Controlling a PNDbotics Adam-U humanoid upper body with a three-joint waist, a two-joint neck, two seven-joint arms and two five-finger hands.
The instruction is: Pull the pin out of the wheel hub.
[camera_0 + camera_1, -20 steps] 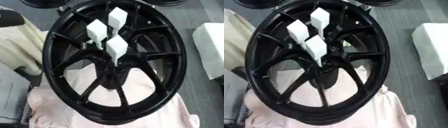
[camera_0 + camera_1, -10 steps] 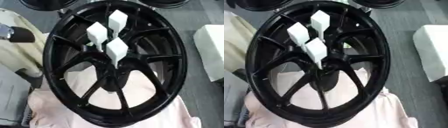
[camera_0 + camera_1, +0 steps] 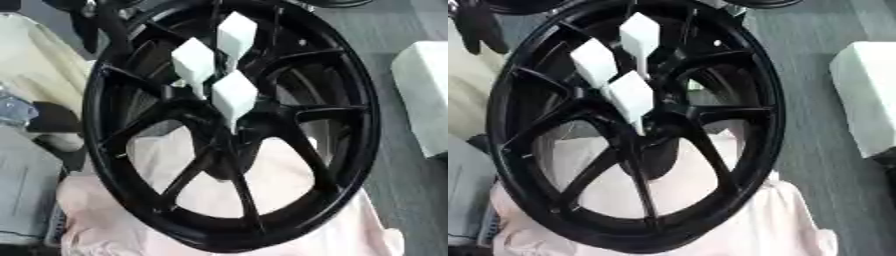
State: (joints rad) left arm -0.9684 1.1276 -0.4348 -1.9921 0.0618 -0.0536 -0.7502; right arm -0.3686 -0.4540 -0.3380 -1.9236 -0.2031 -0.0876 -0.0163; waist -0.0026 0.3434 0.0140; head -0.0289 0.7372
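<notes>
Looking down, we see a big black metal wheel with thin spokes (image 3: 354, 125) resting on a soft pale pink cloth (image 3: 289, 235). The low rim of the wheel sits near the middle of the cloth, and the top rim reaches past the cloth's far edge.

Three white blocky pins with pointy ends stick up by the hub (image 3: 223, 137), the middle part of the wheel. One pin (image 3: 233, 96) stands right over the hub, with its point going down into it. Another pin (image 3: 194, 61) is just beside it, up and to the left. The third pin (image 3: 234, 31) is farther up, near the top rim. A white box (image 3: 424, 95) sits well apart, off to the right of the wheel.

We see a dark shape (image 3: 479, 27) by the top left rim of the wheel. We think it may be the robot's left hand, but we cannot tell if it is open or closed, and it is not touching any pin. The right hand does not show at all.

So we think the job is only at its start. All the pins look to be in place, and nothing holds one. Next, a hand must come over the hub, close round the white block of a pin, and pull along the pin's own line so it does not catch on the spokes.
</notes>
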